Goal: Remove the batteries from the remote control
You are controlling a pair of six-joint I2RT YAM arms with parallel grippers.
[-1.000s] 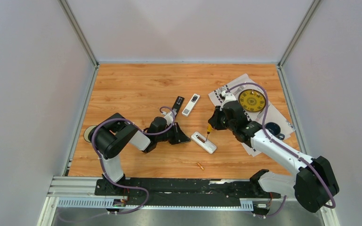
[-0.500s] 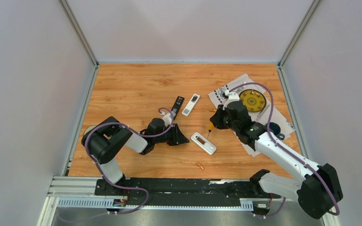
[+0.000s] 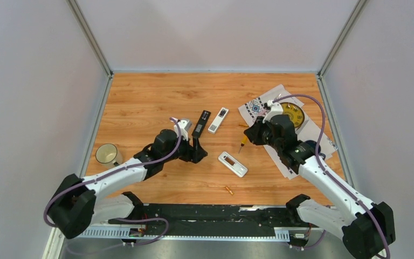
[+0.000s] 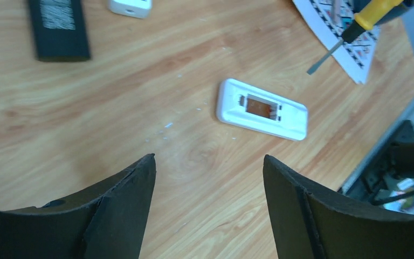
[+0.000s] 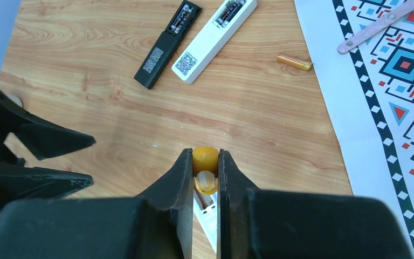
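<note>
My right pincer squeezes the yellow screwdriver. My left pincer is wide open and holds nothing. The white remote lies between them on the table, its slot open. One orange battery lies loose between the remote and my bases. A second battery lies beside the paper mat.

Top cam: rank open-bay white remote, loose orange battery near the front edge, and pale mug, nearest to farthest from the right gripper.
From the right gripper:
1. white plastic remote with open battery bay, just below-left of it in view
2. small orange-gold battery, lower still, toward the arms' side
3. pale round mug, far left
</note>
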